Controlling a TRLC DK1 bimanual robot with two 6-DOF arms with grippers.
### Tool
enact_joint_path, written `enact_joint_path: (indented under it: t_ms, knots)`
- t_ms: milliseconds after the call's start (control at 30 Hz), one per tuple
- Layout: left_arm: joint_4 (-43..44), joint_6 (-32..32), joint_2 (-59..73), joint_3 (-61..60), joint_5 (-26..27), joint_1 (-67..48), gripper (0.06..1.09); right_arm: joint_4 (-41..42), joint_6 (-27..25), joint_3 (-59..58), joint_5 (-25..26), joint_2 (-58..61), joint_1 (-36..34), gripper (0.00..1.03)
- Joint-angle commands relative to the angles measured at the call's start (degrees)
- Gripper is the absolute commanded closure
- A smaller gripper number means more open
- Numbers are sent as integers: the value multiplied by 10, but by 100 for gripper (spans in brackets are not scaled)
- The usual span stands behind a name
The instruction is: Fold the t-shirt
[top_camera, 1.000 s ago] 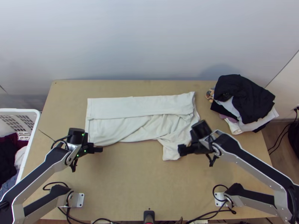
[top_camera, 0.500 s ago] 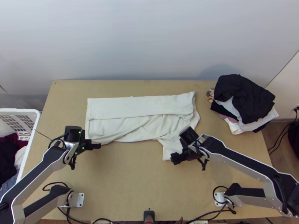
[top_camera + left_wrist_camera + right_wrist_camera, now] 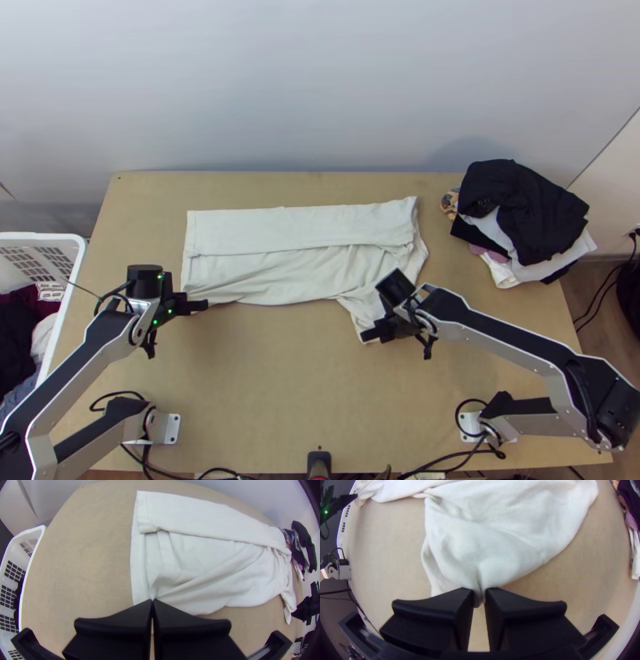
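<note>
My left gripper [image 3: 205, 305] has backed off a bit to the outer side, dragging the near left corner of the t-shirt [image 3: 304, 228] with it; creases now fan out from the pinch. Tips closed together, cloth caught between them. My right gripper [image 3: 365, 335] has shifted inward and toward the near edge, down to the end of what looks like a sleeve [image 3: 365, 307]. Those tips are nearly closed too, just a narrow gap with a bunched bit of cloth in it.

T-shirt lies across the middle of the table [image 3: 280, 384], far part already folded over in a flat strip, near part single-looking and rumpled. With both near corners held, I judge the next step is lifting this near side over the strip. Risk: sleeve bunches, or a thin pinch slips.

Hard to tell: how many layers I have in either pinch. Right gripper covers part of the sleeve end in the top view. Layers under the strip are hidden. Far right end of the t-shirt is cut off in the right wrist view.
</note>
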Motion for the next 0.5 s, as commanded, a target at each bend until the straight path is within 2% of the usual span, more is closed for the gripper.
enact_joint_path:
  t_ms: [0, 467]
  knots:
    - [11, 1, 15, 20, 5, 12, 105, 0, -6, 22, 7, -20, -36, 100]
    - [4, -8, 30, 66, 39, 40, 105, -13, -36, 119, 7, -32, -147, 100]
